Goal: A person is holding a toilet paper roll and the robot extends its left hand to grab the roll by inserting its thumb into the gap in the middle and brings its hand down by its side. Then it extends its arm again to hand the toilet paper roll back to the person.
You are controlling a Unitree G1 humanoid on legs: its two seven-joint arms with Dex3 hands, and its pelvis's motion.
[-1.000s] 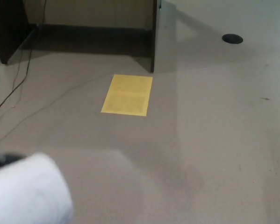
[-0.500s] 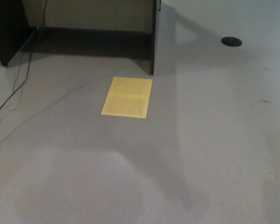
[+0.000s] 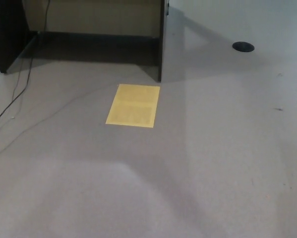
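Note:
Neither of my hands shows in the head view, and the toilet paper roll is out of sight too. No person appears. I see only grey carpet floor with a yellow sheet lying flat on it near the middle.
Dark desk legs and a panel stand at the back, with shadow beneath. Thin cables trail over the floor at the left. A small black round disc lies at the back right.
One second ago the white roll filled the lower left corner; it dropped out of the picture by half a second ago. The view has tilted slightly, shifting the floor downward.

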